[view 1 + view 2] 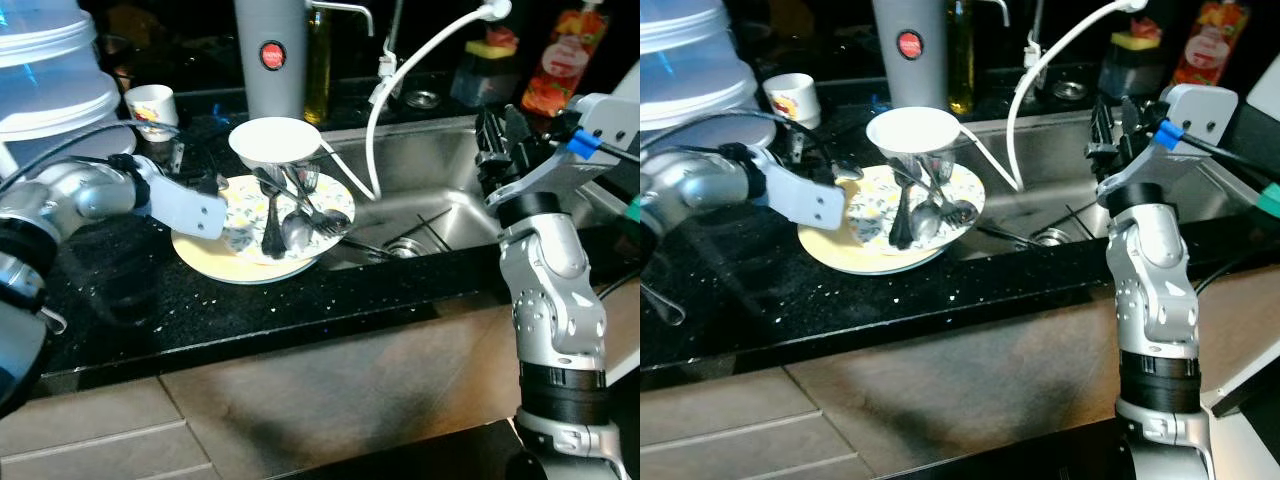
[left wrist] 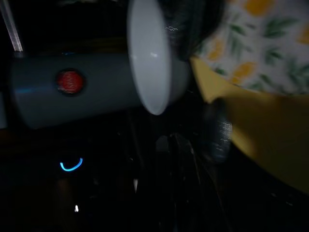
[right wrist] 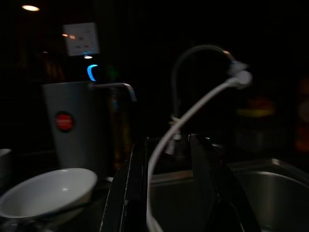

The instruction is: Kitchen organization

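Black counter runs beside a steel sink at 3 o'clock of the plates. On the plates lean a white bowl and cutlery, stacked as if for washing. Left gripper reaches to the plates' 9 o'clock rim, likely to grasp; its fingers cannot be told. Right gripper waits above the sink, fingers spread and empty.

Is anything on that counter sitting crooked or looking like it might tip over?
Yes. The white bowl sits tilted behind a heap of spoons and forks on the floral plate, which rests on a yellow plate by the sink. A white hose also dangles into the sink.
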`<state>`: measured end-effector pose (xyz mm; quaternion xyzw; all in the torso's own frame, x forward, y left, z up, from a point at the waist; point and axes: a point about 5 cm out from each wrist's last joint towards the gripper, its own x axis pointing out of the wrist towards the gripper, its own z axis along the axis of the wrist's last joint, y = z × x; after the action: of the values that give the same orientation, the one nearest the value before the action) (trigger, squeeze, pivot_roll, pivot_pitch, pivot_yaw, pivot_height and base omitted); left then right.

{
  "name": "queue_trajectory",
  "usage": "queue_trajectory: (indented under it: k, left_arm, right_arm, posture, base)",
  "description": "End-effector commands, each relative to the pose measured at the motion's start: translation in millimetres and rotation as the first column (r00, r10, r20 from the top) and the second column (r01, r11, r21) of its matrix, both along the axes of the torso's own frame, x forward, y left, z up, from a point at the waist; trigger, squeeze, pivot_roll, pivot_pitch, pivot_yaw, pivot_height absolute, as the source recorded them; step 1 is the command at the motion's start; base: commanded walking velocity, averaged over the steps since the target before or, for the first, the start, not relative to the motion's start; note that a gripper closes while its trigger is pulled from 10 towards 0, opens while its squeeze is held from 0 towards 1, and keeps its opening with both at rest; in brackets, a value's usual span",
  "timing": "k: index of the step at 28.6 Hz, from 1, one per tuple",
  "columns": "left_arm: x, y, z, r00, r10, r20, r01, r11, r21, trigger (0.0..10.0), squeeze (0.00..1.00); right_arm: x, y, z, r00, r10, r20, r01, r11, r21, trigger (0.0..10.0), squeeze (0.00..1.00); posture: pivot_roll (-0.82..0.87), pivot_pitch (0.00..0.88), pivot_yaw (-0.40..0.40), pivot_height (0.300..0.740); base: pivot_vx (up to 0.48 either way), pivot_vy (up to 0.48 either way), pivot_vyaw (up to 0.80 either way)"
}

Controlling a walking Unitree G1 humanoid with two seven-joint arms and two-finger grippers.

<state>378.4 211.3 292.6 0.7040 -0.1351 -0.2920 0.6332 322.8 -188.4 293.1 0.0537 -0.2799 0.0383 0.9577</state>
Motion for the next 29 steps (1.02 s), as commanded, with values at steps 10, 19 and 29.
queue_trajectory:
  k: [10, 19, 29]
  left_arm:
    - [5.1, -11.1, 50.3, 1.0, -0.006, 0.0, 0.005, 0.853, -0.522, 10.0, 0.0]
    - [34.4, -47.6, -7.8, 0.738, -0.255, -0.625, -0.564, 0.276, -0.778, 10.0, 0.0]
    - [39.0, -90.6, -31.5, 0.545, -0.425, -0.722, -0.813, -0.057, -0.58, 10.0, 1.0]
  right_arm:
    - [0.3, -1.9, 1.3, 1.0, -0.014, 0.014, 0.014, 1.0, -0.002, 10.0, 0.0]
    - [-2.8, -5.6, 1.2, 0.999, -0.033, 0.016, 0.033, 0.999, -0.006, 10.0, 0.0]
    - [-2.8, -4.5, -1.2, 0.999, -0.034, 0.008, 0.034, 0.999, -0.003, 10.0, 0.0]
  posture:
    - [0.02, 0.0, 0.008, 0.74]
    - [0.0, 0.002, 0.024, 0.74]
    - [0.0, 0.0, 0.028, 0.74]
  base:
    - [0.0, 0.0, 0.0]
    - [0.0, 0.0, 0.0]
    - [0.0, 0.0, 0.0]
